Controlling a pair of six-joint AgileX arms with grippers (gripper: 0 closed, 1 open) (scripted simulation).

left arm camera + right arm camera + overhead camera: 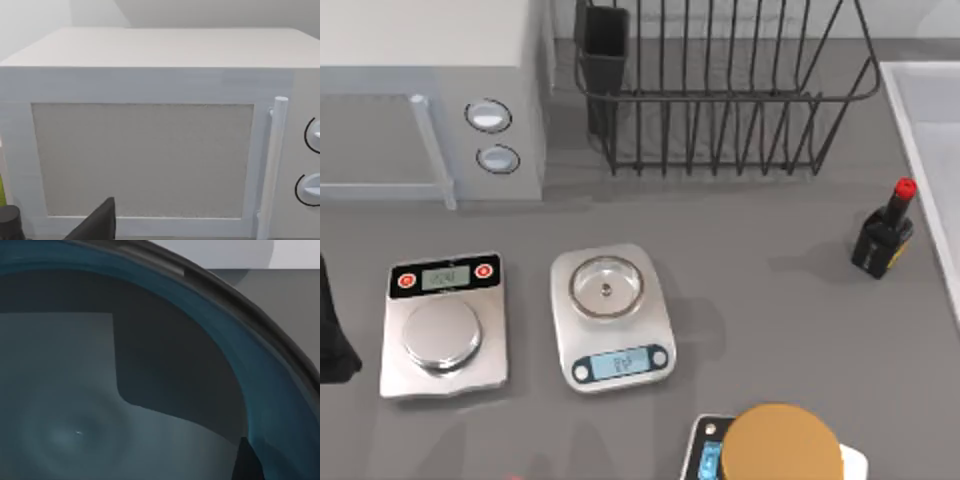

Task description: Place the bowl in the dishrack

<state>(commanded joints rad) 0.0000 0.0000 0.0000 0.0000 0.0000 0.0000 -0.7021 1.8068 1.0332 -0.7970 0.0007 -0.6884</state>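
right wrist view: bowl (150, 390) interior close up (blue-teal, dark rim)

All three scale displays (446, 277) (621, 363) show digits too blurred to read; nothing else carries text.

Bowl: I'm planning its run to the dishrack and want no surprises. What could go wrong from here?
The right wrist view looks close into the bowl, whose wall is smooth and curved; a rim grip might slip.
The dishrack has thin upright bars and a utensil cup at its left corner; the bowl could catch on either.
A low carry might knock the glass dish in front of the rack.
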